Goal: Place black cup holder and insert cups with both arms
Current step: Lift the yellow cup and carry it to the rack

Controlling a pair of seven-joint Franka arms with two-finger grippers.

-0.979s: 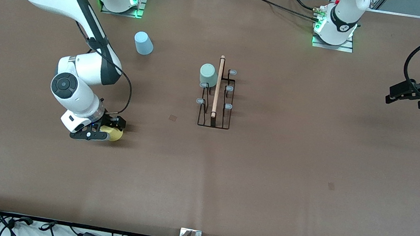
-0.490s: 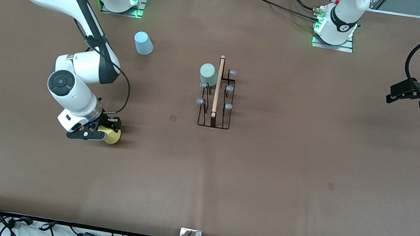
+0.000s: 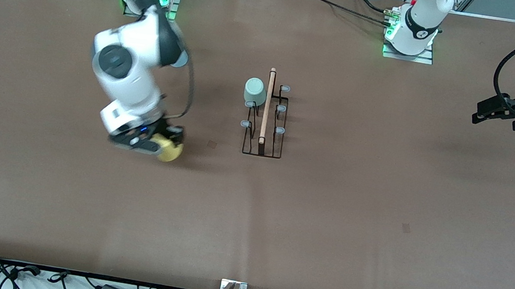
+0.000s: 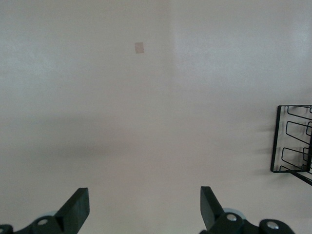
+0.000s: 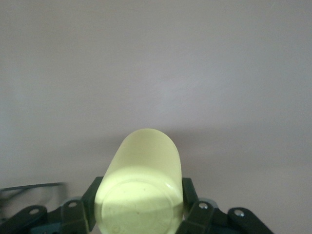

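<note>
- The black cup holder (image 3: 266, 116) stands upright near the middle of the table (image 3: 325, 233), its wooden rod handle (image 3: 267, 106) running along the top; that part of the job looks done.
- One pale green cup (image 3: 255, 91) already sits upside down on the peg farthest from the front camera, on the side toward the right arm's end of the table. The other five pale-capped pegs are bare.
- The right gripper (image 3: 154, 143), its fingers clamped on the yellow cup (image 3: 168, 150), hangs over the table between the right arm's end and the holder; the right wrist view shows the yellow cup (image 5: 141, 195) gripped between the fingers, base toward the camera.
- The left gripper (image 3: 495, 112) waits over the left arm's end of the table, fingers spread wide apart and empty.
- A light blue cup can be seen partly hidden behind the right arm.
- Judged from this, the yellow cup's insertion is under way, with carrying to a free peg and lowering left.
</note>
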